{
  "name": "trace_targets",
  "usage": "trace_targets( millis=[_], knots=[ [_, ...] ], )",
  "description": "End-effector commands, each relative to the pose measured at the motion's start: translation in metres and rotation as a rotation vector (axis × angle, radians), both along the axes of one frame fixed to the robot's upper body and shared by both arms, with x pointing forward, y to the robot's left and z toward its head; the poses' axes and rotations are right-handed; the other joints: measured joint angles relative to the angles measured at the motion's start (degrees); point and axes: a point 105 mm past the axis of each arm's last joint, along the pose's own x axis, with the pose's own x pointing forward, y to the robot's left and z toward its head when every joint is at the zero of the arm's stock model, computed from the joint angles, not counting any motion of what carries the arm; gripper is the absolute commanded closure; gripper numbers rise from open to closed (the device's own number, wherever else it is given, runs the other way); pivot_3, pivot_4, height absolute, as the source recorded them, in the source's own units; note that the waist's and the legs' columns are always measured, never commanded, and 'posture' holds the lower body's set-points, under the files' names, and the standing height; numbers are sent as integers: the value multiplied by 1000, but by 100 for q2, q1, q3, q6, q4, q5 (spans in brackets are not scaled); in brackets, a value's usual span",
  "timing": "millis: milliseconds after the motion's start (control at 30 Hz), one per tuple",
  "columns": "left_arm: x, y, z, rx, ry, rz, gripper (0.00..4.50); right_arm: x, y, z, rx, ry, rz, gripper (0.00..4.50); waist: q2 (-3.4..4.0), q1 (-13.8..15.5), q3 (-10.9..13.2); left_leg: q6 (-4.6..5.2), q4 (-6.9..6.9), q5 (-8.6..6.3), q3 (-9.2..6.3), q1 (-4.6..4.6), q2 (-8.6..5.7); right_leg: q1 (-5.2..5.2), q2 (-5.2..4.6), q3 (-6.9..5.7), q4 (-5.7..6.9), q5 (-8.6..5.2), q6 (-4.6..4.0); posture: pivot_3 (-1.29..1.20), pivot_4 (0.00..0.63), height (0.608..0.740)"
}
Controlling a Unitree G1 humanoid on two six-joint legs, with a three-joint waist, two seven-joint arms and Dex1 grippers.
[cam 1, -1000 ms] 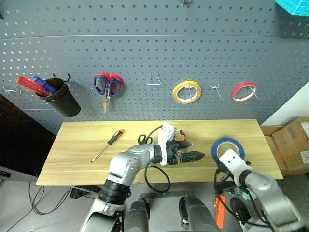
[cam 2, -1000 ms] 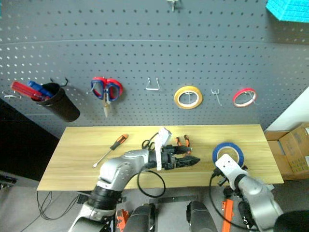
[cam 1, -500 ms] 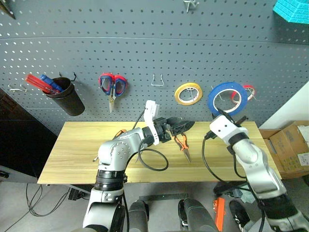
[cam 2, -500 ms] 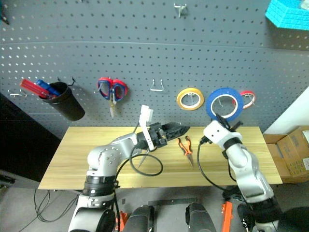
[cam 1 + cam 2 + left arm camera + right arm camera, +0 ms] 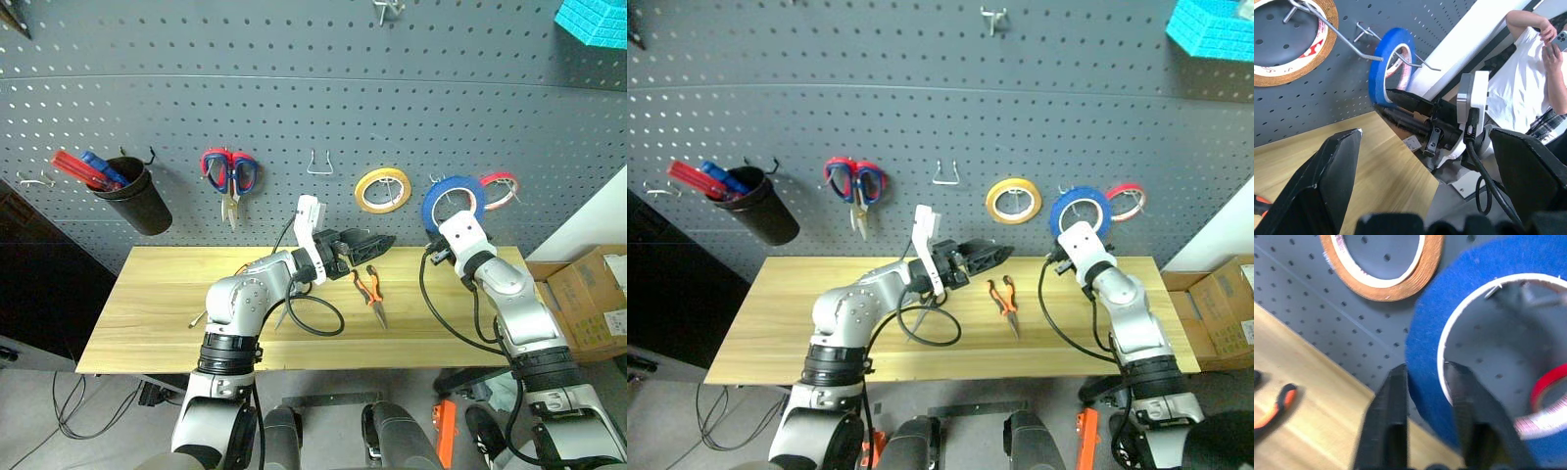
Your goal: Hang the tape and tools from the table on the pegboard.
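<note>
Left eye view showed the left gripper point(image 5: 377, 242) with fingers spread wide, holding nothing, above the table point(image 5: 147, 294), pliers point(image 5: 370, 292) lying just beside it. Further right, the blue tape point(image 5: 453, 204) sat over a pegboard point(image 5: 294, 98) hook, the right gripper point(image 5: 1425, 382) straddling its wall, fingers slightly parted.

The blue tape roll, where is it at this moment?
The blue tape roll is up on the pegboard, on a hook between the yellow roll and the red roll, with the right gripper straddling its wall.
</note>
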Motion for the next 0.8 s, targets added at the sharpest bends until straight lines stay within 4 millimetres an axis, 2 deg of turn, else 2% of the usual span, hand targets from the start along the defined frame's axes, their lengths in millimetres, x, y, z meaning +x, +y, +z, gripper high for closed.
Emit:
trace_targets(
  millis=[33, 100, 200, 300, 400, 433, 533, 600, 800],
  knots=[
    [-4, -3, 13, -24, -54, -14, 0, -4, 1, 13, 25, -54, -11, 1780, 0, -2, 0, 0, 2, 0, 2, 0, 0, 0, 0, 2, 0, 2, 2, -5, 111, 740],
    [-4, -1, 11, -15, -52, -5, 0, -10, 0, 8, 39, -47, -32, 1080, 1, -2, -1, 0, 2, 0, 2, 1, 0, 0, 0, 3, 0, 2, 2, -5, 113, 740],
    [0, 17, -2, 51, -40, 80, 0, -37, 9, -14, 82, 40, -34, 66, 2, 3, -9, 1, -6, 0, -1, 0, 0, -1, 0, 2, 0, 1, 2, -7, 128, 740],
    [-2, 35, -19, 149, -44, 136, 0, -62, 17, -36, 164, 183, -62, 24, 5, -11, -11, 1, -16, 0, -2, 2, 1, -5, 1, 3, 0, -3, -1, 1, 150, 740],
    [-13, 48, -47, 213, 26, 164, 0, -77, 41, -56, 255, 393, -83, 24, 7, -46, -11, 1, -15, 0, 5, 12, 4, -7, 1, 14, 8, -4, -4, -2, 165, 740],
    [-19, 49, -53, 217, 44, 162, 0, -79, 47, -59, 283, 445, -95, 24, 6, -41, -6, 1, -12, 0, 4, 15, 5, -7, 1, 14, 9, -1, -11, -1, 190, 740],
    [-32, 70, -81, 276, 111, 246, 0, -64, 73, -68, 349, 601, -128, 24, 0, -38, 18, 7, -2, 4, -9, 19, 9, -3, 2, 6, 13, -14, -54, 23, 226, 740],
    [-36, 79, -91, 300, 139, 289, 0, -55, 82, -70, 356, 660, -147, 24, 6, -14, 73, 8, -1, 4, -13, 28, 22, -7, 4, 3, 4, 0, -78, 42, 249, 740],
    [-47, 83, -99, 337, 154, 321, 0, -36, 96, -73, 343, 738, -176, 24, 57, 160, 220, 20, -3, 12, -17, 7, 42, -13, 8, -12, 3, 1, -81, 74, 289, 740]
  ],
)
